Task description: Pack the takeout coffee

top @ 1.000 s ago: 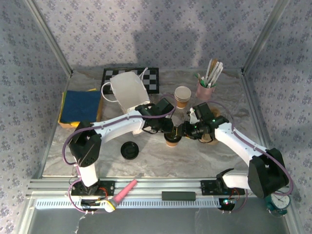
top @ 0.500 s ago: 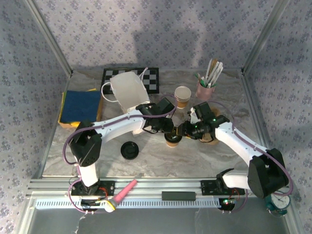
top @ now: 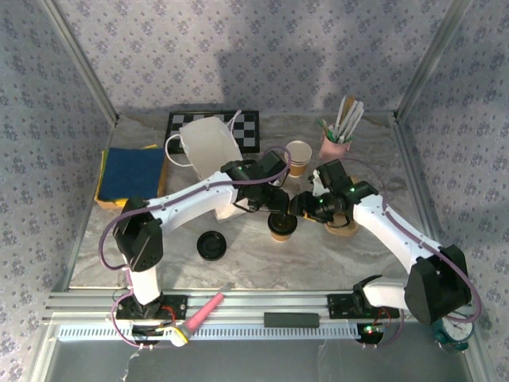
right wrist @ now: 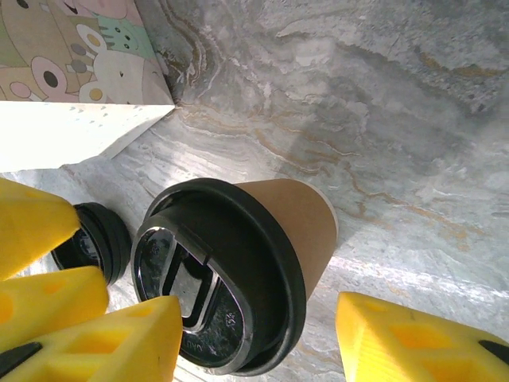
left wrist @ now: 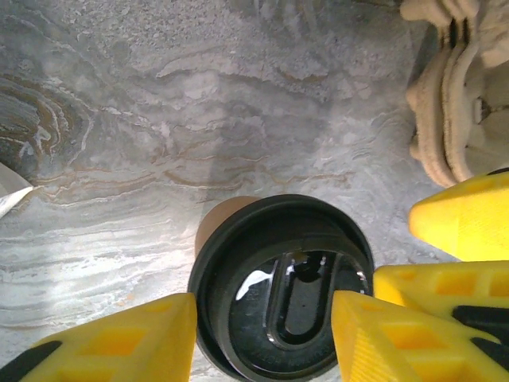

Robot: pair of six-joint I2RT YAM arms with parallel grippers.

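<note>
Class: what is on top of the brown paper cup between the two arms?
A black lid sits on the paper cup. It covers the opening, so the inside cannot be seen.

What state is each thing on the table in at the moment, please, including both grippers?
takeout coffee: upright on the table, black lid on.
spare lid: lying flat on the table, on no cup.
stack of cups: upright, no lid.
left gripper: open, above the coffee.
right gripper: open, close by the coffee.
</note>
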